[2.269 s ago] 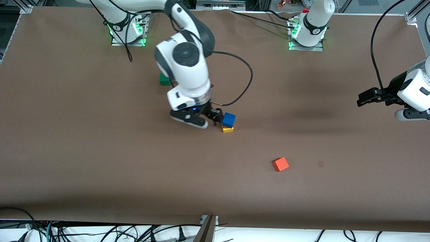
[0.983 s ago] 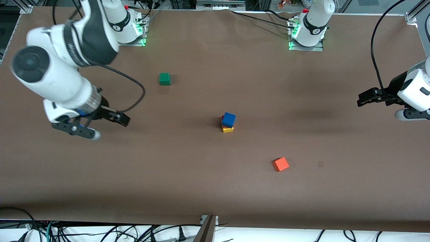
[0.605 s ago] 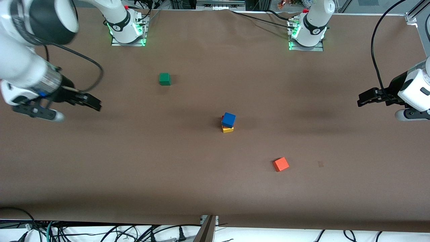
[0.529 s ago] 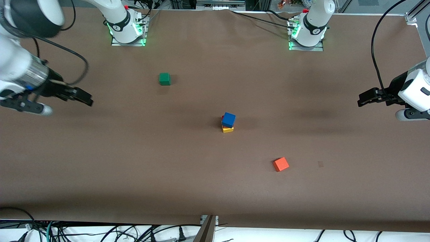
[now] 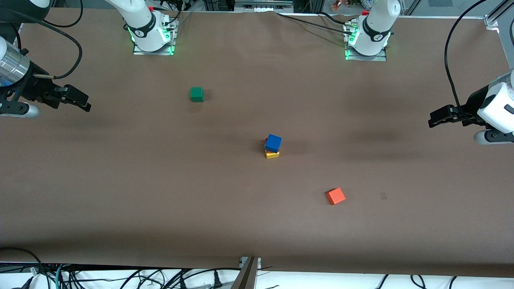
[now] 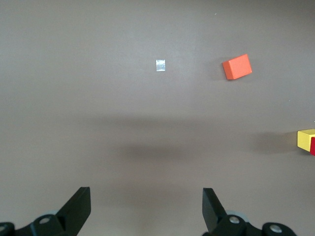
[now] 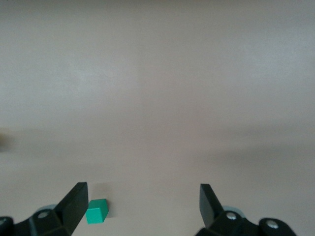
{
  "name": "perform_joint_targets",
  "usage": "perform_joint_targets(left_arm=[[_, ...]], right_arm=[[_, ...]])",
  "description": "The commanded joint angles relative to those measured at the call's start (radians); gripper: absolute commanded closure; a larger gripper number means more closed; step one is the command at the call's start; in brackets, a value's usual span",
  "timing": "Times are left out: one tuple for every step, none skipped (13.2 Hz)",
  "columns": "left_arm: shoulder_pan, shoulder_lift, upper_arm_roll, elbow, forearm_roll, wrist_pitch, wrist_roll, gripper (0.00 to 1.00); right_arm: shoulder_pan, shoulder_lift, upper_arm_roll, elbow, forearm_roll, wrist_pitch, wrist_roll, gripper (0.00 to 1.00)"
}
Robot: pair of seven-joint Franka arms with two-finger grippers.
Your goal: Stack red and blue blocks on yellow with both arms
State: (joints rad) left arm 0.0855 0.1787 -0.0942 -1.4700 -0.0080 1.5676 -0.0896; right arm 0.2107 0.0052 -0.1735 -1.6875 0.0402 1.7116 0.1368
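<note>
A stack stands mid-table: the blue cube is on top, the red cube shows only as a sliver under it, and the yellow cube is at the bottom. In the left wrist view the yellow cube and a red edge show at the frame's border. My right gripper is open and empty over the right arm's end of the table; it also shows in the right wrist view. My left gripper is open and empty over the left arm's end; it also shows in the left wrist view.
An orange-red cube lies nearer to the front camera than the stack, toward the left arm's end; it shows in the left wrist view. A green cube lies farther back, toward the right arm's base, and shows in the right wrist view.
My right gripper has left the blue cube on the stack and swung away to the right arm's end of the table. The left arm waits unmoved.
</note>
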Motion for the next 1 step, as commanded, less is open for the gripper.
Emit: perform_joint_targets(left_arm=[[0.007, 0.005, -0.004, 0.017, 0.016, -0.008, 0.024, 0.0]], right_arm=[[-0.024, 0.015, 0.014, 0.032, -0.013, -0.018, -0.017, 0.0]])
